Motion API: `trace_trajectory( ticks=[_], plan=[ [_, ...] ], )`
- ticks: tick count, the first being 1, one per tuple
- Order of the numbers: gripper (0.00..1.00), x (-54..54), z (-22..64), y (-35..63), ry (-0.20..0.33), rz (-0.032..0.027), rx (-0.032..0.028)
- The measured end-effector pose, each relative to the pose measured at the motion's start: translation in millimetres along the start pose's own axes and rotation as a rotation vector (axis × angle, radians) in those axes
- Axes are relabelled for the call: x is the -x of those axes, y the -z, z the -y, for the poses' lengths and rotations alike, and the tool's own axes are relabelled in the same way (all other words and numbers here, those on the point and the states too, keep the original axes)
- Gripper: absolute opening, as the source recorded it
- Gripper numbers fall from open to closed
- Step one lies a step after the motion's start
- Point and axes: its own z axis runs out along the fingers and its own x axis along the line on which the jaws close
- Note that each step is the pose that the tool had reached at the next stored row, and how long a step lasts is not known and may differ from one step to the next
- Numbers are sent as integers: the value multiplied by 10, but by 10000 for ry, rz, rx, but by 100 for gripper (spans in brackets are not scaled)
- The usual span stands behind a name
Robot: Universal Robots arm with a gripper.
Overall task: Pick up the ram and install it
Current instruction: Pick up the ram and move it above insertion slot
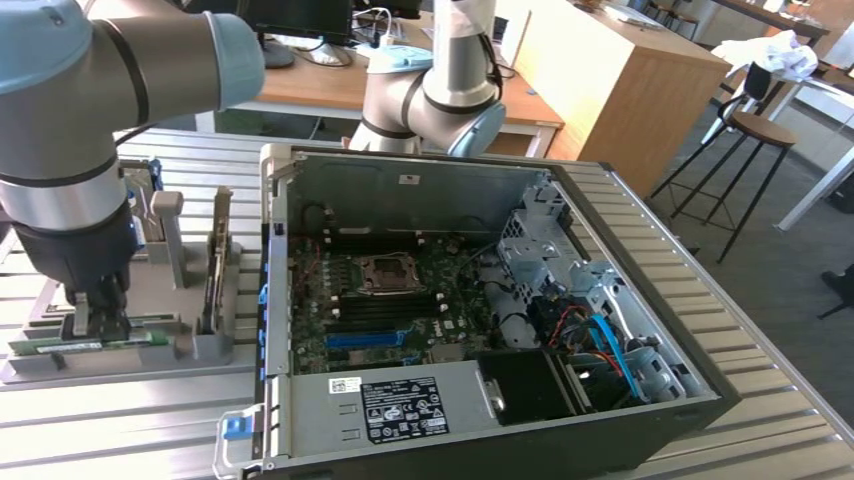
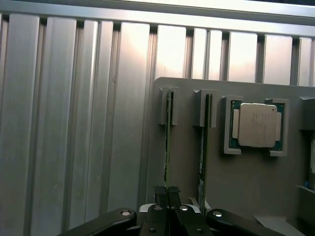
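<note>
The pincer is pressed together on the ram, its two black fingertips nipping the thin upper edge of the board near the middle. The ram stands on edge in the outermost slot of the grey holder, the slot along the holder's long edge where bare ribbed counter begins. Its far end is tucked into a small grey post at the holder's corner.

Just beside it, in the next slot and parallel, stands the second green stick. It lies between the ram and the square silver CPU chip, which rests flat in its own pocket. In the exterior view the holder sits near the counter's edge on the exterior view's left. The open computer case is just beside it on the exterior view's right, with the motherboard exposed inside.

The ram looks light and stiff, but thin and probably brittle, so bending or twisting would harm it more than its weight would strain the grip. Its flat faces seem smooth, and a pinch this narrow could let it pivot. A hold on the upper edge near the middle of its length, square across both faces, would likely keep it level. The lower contact edge and the small black chips are best left untouched.
</note>
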Motion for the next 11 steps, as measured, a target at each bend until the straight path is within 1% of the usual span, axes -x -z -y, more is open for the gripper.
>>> trace_trajectory(
  ticks=[11],
  plan=[
    [11, 4, -5, 189, -4, -1, 0]
  ],
)
